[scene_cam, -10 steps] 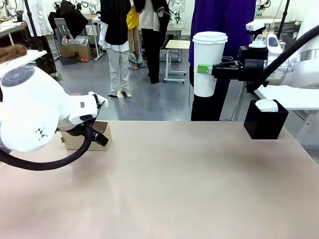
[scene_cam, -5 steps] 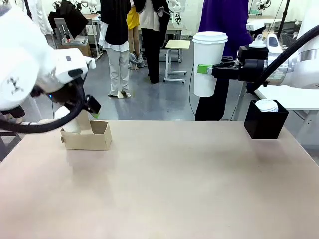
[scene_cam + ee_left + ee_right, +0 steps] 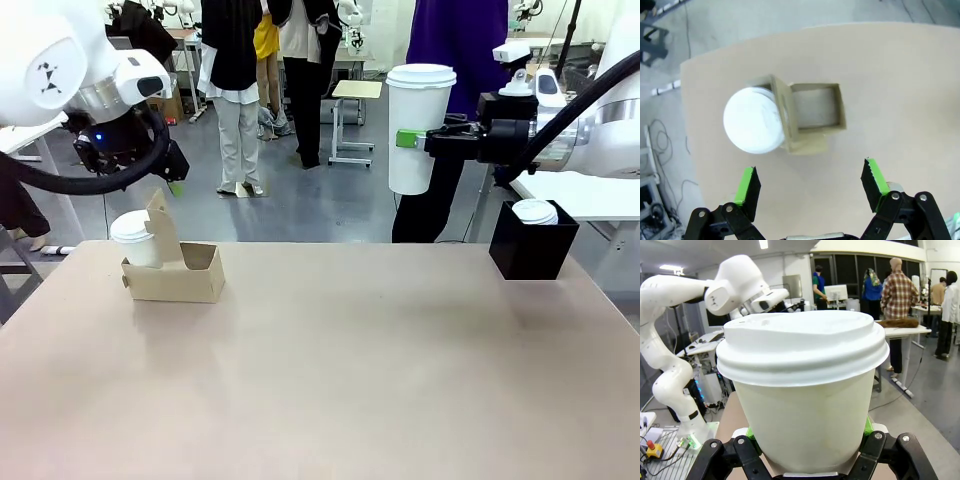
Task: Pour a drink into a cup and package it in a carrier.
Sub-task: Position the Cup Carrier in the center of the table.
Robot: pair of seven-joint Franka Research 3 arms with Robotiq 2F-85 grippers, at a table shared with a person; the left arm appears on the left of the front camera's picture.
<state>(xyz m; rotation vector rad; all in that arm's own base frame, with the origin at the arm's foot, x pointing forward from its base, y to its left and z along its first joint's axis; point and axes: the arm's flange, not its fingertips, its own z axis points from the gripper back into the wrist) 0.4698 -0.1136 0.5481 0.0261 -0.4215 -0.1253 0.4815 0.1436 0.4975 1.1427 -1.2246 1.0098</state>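
Observation:
A low brown cardboard carrier [image 3: 185, 277] stands at the table's far left, with a lidded white cup [image 3: 133, 240] in its left slot and the right slot empty. My left gripper [image 3: 174, 184] hangs open above it. From above, in the left wrist view, the carrier [image 3: 815, 119] and the cup's lid [image 3: 752, 120] lie beyond the spread green pads [image 3: 747, 186] of the left gripper [image 3: 810, 184]. My right gripper [image 3: 409, 138] is shut on a second tall lidded white cup [image 3: 419, 130], held high over the table's far right edge; the cup [image 3: 805, 390] is close in the right wrist view. The drink is hidden.
A black square box [image 3: 531, 250] holding a stack of white lids [image 3: 535, 211] sits at the table's far right. A person in purple [image 3: 455, 60] stands behind the held cup. Other people and tables are farther back. The middle and front of the table are bare.
My left arm rose from low over the carrier up and back to the left, uncovering the lidded cup in the left slot. The right arm and its cup stayed still.

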